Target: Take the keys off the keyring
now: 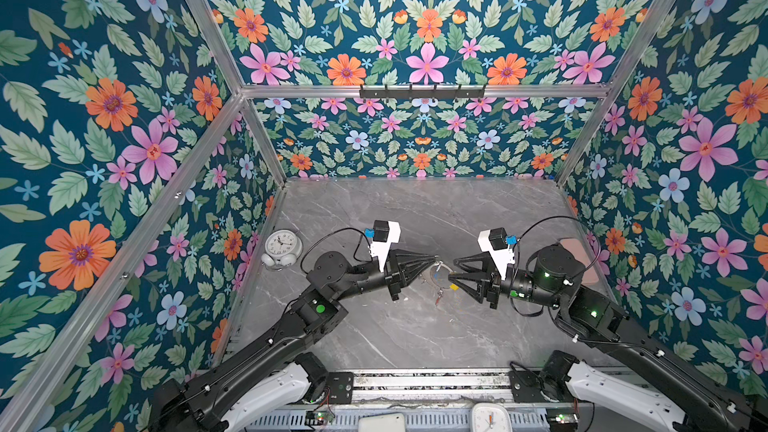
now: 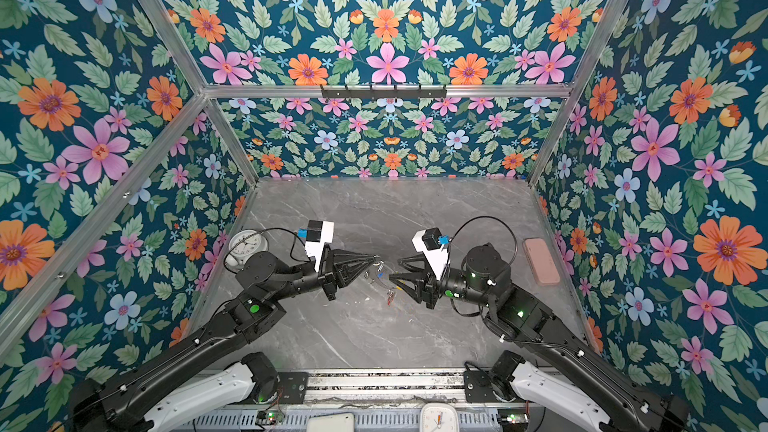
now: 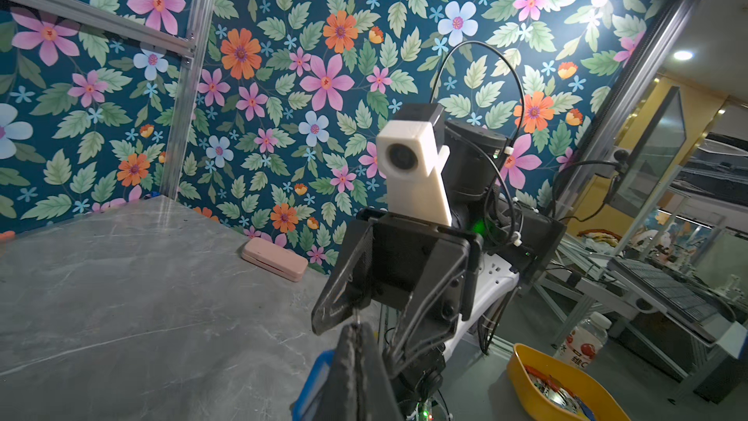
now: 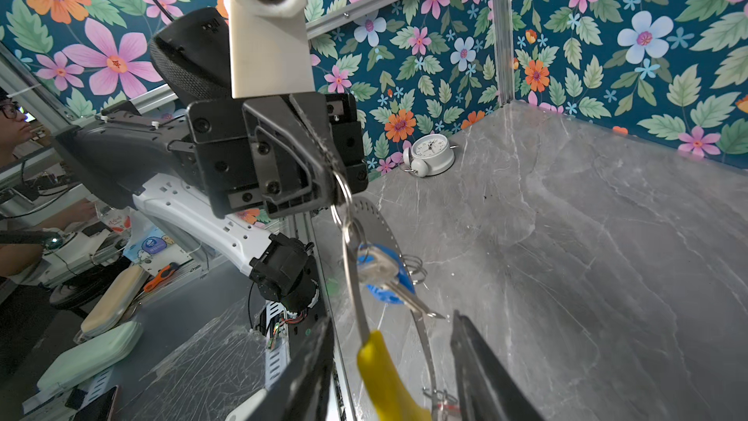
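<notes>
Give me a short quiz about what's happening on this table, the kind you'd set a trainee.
1. True or false: the right jaws are clamped on the yellow sleeve.
2. What colour is the tag on the key hanging nearest the left jaws? A red, B blue, C green.
3. Fill in: the alarm clock sits on the ___ arm's side.

Key: 1 false, they stand open either side of it; 2 B; 3 left.

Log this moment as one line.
left pincer: shut on keyring | right pincer: open, astride yellow sleeve | blue-tag key: on keyring | task: not done
</notes>
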Robot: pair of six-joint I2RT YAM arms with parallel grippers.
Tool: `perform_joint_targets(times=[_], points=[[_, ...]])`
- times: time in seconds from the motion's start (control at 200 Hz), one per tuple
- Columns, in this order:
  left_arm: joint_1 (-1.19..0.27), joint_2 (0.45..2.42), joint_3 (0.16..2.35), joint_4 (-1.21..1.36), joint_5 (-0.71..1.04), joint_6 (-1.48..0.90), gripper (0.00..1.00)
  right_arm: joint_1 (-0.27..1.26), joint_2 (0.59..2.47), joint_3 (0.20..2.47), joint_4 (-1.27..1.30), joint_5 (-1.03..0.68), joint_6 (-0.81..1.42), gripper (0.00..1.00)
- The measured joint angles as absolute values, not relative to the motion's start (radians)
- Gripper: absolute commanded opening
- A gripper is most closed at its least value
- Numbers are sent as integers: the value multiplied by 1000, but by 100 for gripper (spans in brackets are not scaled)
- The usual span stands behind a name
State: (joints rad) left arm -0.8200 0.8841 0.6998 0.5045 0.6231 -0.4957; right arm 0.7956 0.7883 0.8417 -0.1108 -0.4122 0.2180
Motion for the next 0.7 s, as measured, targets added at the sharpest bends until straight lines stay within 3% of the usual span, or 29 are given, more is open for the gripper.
perform_joint_targets(times=[0.365, 0.7], points=[[-820, 873, 717, 447, 570, -492, 0, 817, 834, 839, -109, -332, 203, 45], [-823, 886, 752, 370, 511, -487, 0, 847, 867, 858, -116, -285, 179, 17]])
